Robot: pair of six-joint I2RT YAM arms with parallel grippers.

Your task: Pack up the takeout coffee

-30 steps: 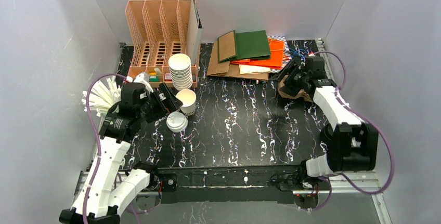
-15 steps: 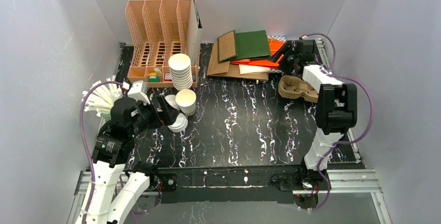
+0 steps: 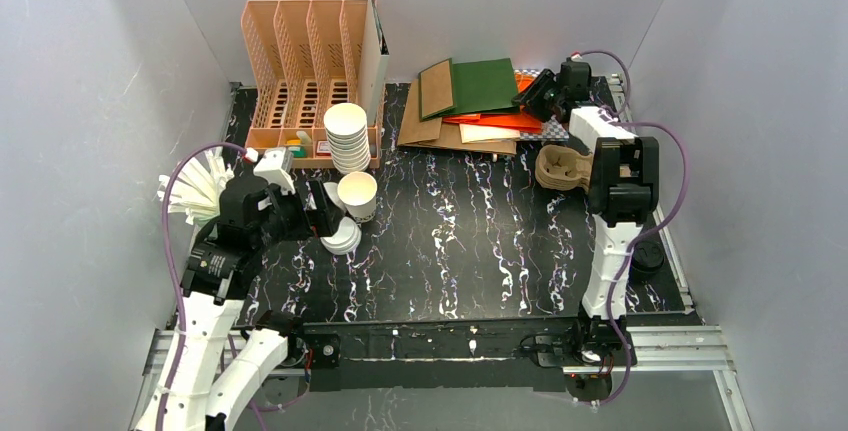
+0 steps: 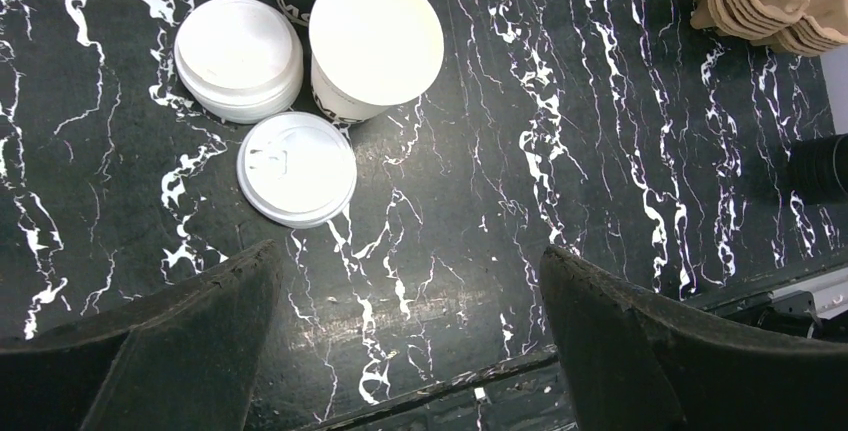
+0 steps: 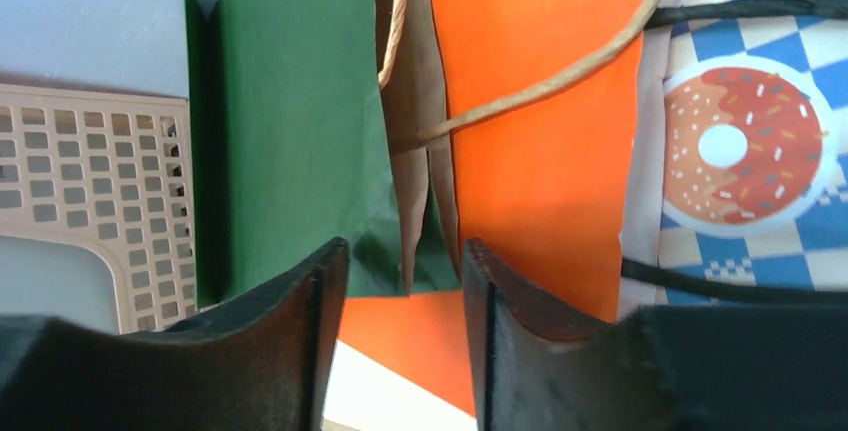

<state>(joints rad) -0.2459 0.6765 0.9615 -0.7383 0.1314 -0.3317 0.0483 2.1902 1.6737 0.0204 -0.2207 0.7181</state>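
Near edge first: the left gripper (image 4: 405, 271) hangs over the table (image 3: 480, 241) with its jaws spread as wide as they go, holding nothing. Over the last second that arm has drawn back a touch, so the wrist view now takes in the whole group. A loose lid (image 4: 296, 169) lies flat at 11 o'clock from the jaws. The cup (image 4: 375, 41) stands upright and uncapped at 12 o'clock, just beyond the lid and touching a short lid pile (image 4: 238, 56) at its 9 o'clock. Nothing has been gripped here; capping looks like the step not yet done.

Further back, the cup stack (image 3: 347, 136) stands at the cup's 12 o'clock, while the carrier (image 3: 562, 166) lies well apart at 3 o'clock.

Now the big move: the right gripper (image 5: 402, 261) has swung off the carrier to the far corner and sits over the bags. Its jaws are narrowing but still apart, with nothing pinched that I can see. The green bag's edge sits right between them, the rest of it at 10 o'clock, orange bag (image 5: 540, 131) at 2 o'clock. My read is that it is fetching a bag for packing, far from the cup
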